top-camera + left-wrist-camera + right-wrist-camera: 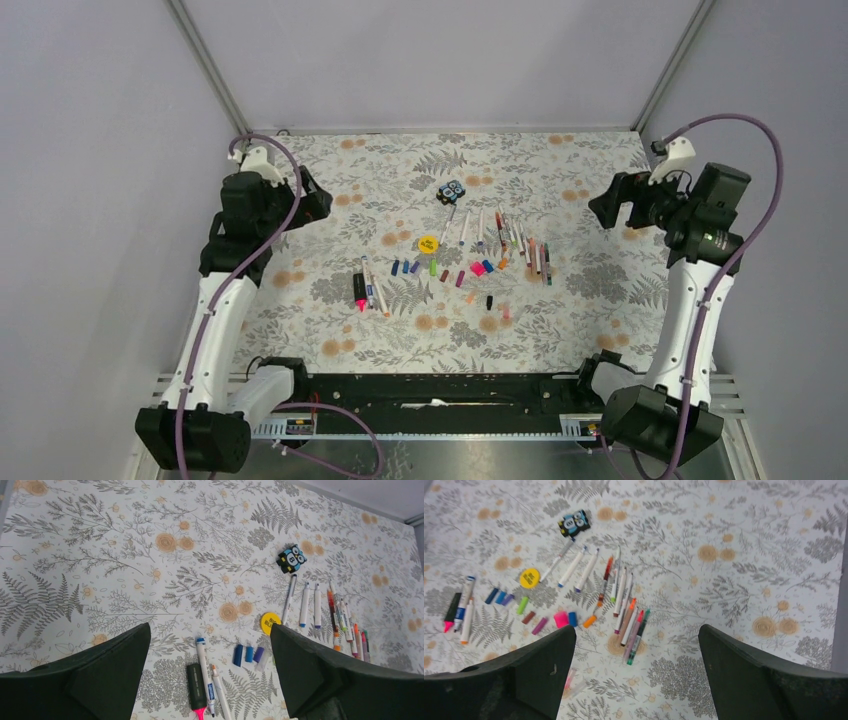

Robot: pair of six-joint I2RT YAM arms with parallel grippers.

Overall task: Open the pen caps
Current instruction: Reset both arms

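The flat round yellow disc point(270, 622) carries dark lettering, too blurred to read; the small black-and-blue block point(291, 559) shows what looks like an owl with big round eyes; the white marker pen point(204, 670) has an illegible blue label.

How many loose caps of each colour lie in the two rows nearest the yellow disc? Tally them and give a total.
Blue caps: 3
Purple cap: 1
Green cap: 1
Brown cap: 1
Magenta cap: 1
Pink cap: 1
Orange cap: 1
Total: 9
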